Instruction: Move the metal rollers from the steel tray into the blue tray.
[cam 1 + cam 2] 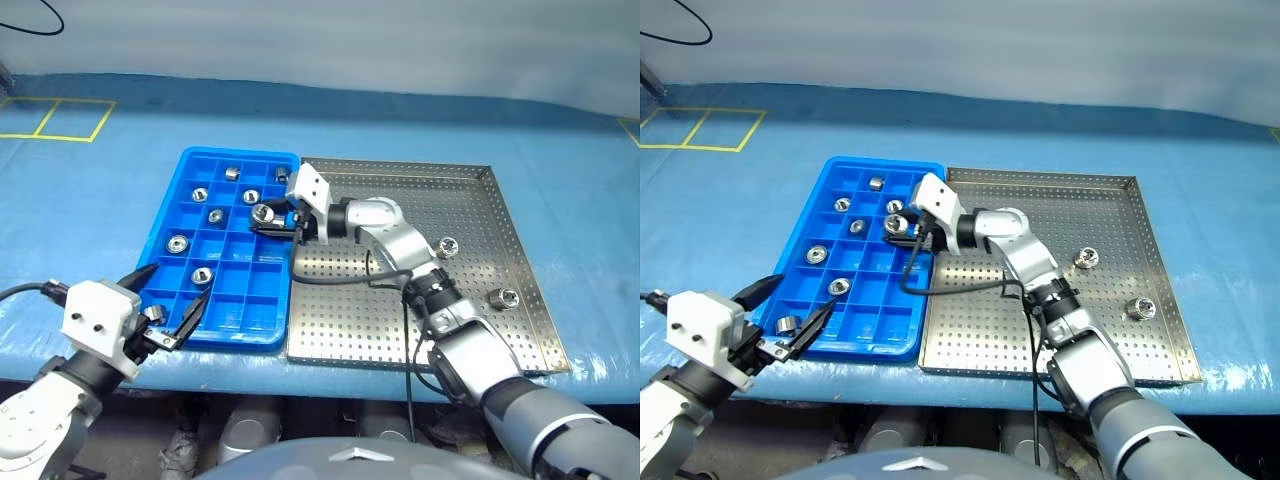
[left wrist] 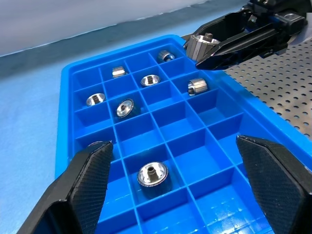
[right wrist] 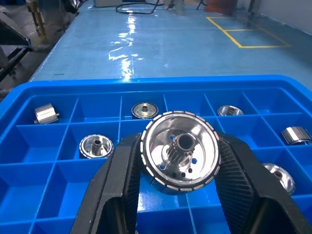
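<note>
My right gripper point(image 1: 265, 218) reaches over the blue tray point(image 1: 240, 152), shut on a shiny metal roller point(image 3: 179, 153) and holding it above the compartments near the tray's right side. Several rollers lie in the blue tray's far and middle compartments, one of them point(image 2: 152, 174) close to my left gripper. Two rollers point(image 1: 447, 245) point(image 1: 503, 297) rest on the steel tray point(image 1: 460, 200) toward its right side. At the blue tray's near left corner my left gripper point(image 1: 180, 284) stands open, nothing between its fingers point(image 2: 92, 170).
The two trays sit side by side on a blue-covered table, the steel one on the right. A black cable runs from the right arm across the steel tray's front. Yellow tape marks the table at the far left.
</note>
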You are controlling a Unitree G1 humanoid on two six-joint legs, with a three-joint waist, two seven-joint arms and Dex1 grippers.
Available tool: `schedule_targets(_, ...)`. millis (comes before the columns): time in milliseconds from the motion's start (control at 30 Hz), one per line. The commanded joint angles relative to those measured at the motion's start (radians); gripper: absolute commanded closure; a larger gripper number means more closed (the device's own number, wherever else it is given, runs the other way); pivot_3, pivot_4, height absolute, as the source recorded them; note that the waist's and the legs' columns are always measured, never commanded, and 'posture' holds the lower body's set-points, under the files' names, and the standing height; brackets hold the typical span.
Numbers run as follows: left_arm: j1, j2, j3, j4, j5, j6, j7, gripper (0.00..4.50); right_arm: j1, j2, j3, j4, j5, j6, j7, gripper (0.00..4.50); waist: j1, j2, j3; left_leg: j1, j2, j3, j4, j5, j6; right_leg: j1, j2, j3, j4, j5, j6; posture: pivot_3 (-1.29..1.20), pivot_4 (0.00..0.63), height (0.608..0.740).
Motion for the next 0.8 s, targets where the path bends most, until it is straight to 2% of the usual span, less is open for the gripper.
schedule_targets(33, 0.036, 0.011, -0.021, -0.038, -0.015, -0.084, 0.051, 0.08, -0.052, 0.037, -0.001, 0.089, -0.029, -0.076, 0.018, 2.69, 0.010, 0.000, 0.000, 0.000, 0.000, -0.001, -0.001, 0.000, -0.001, 0.000, 0.000, -0.001, 0.000, 0.000, 0.000, 0.34, 0.150, 0.740)
schedule_targets(333, 0.039, 0.055, -0.092, -0.038, -0.016, -0.108, 0.125, 0.08, -0.048, 0.070, -0.016, 0.148, -0.055, -0.098, 0.045, 2.69, 0.024, 0.001, 0.001, 0.000, 0.000, -0.011, -0.010, 0.005, -0.009, 0.000, 0.002, -0.009, 0.001, -0.004, -0.006, 0.33, 0.150, 0.740)
schedule_targets(800, 0.010, 0.102, -0.118, -0.038, -0.035, -0.087, 0.156, 0.08, -0.081, 0.124, -0.060, 0.252, -0.055, -0.091, 0.052, 2.69, 0.016, 0.002, 0.001, 0.001, 0.001, -0.019, -0.012, 0.008, -0.015, 0.000, 0.003, -0.016, 0.004, -0.007, -0.011, 0.34, 0.150, 0.740)
